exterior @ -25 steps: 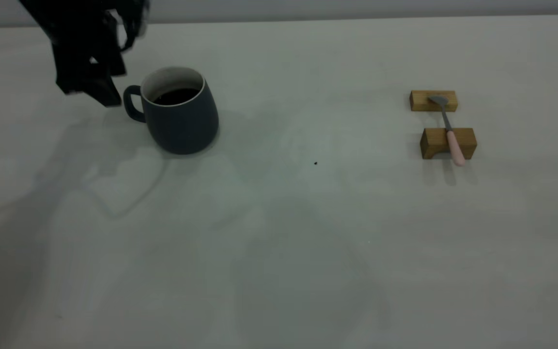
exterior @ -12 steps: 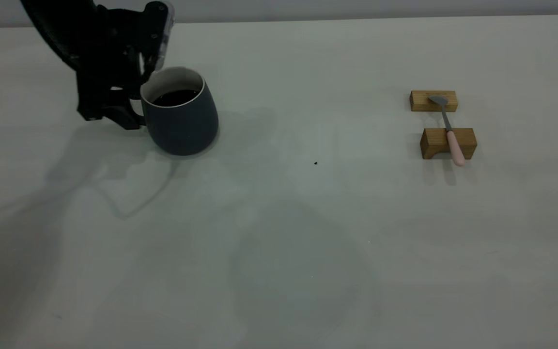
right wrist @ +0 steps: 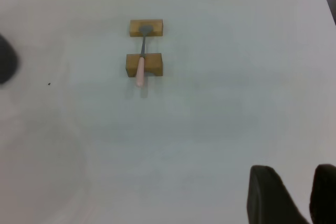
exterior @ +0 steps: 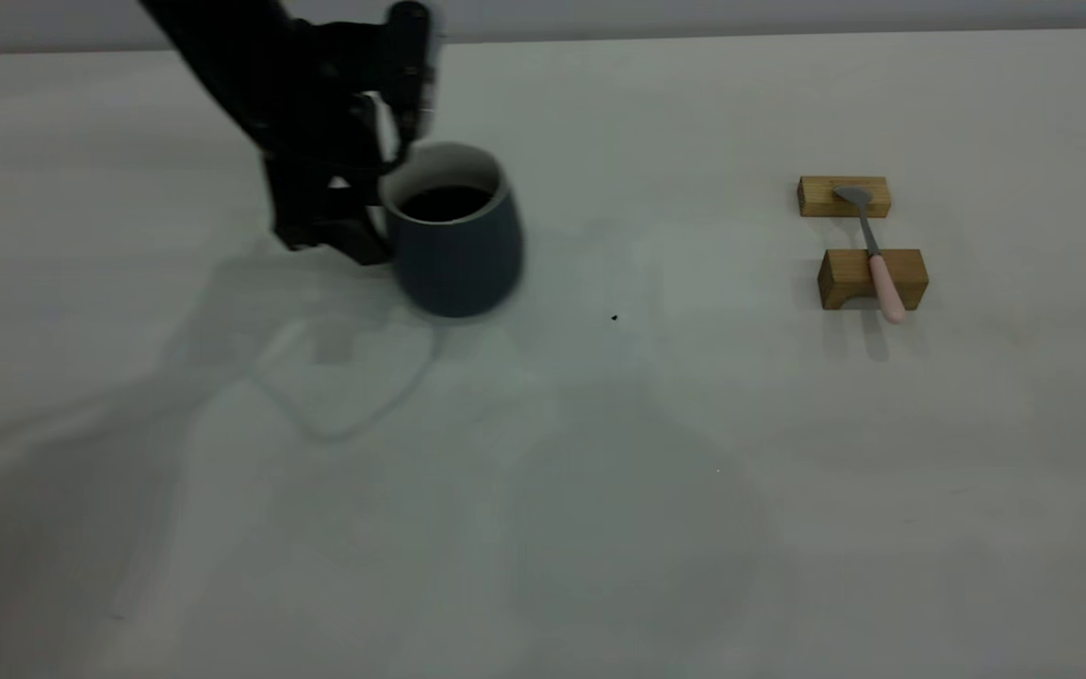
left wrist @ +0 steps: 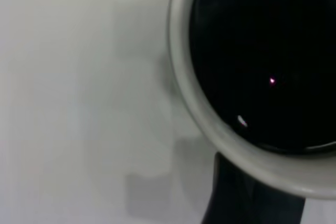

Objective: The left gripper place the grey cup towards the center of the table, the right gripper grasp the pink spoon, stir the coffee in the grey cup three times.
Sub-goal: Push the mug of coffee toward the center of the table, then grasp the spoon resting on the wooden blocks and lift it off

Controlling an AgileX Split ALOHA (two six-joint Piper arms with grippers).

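The grey cup (exterior: 453,255) stands left of the table's (exterior: 600,490) middle, blurred by motion, with dark coffee (exterior: 446,201) inside. My left gripper (exterior: 354,240) is at the cup's left side, open at its handle, which the black fingers hide. The left wrist view looks down on the white rim (left wrist: 184,77) and the coffee (left wrist: 262,51). The pink spoon (exterior: 885,283) lies across two wooden blocks at the right. In the right wrist view, my right gripper (right wrist: 296,182) hangs open and empty, far from the spoon (right wrist: 140,72); the cup (right wrist: 5,65) shows at the edge.
The spoon's bowl rests on the far wooden block (exterior: 816,196) and its handle on the near block (exterior: 845,278). A tiny dark speck (exterior: 614,318) lies on the table between the cup and the blocks.
The left gripper came up to the cup's handle, stayed open, and has pushed the cup to the right, toward the table's middle. The spoon and blocks have not moved.
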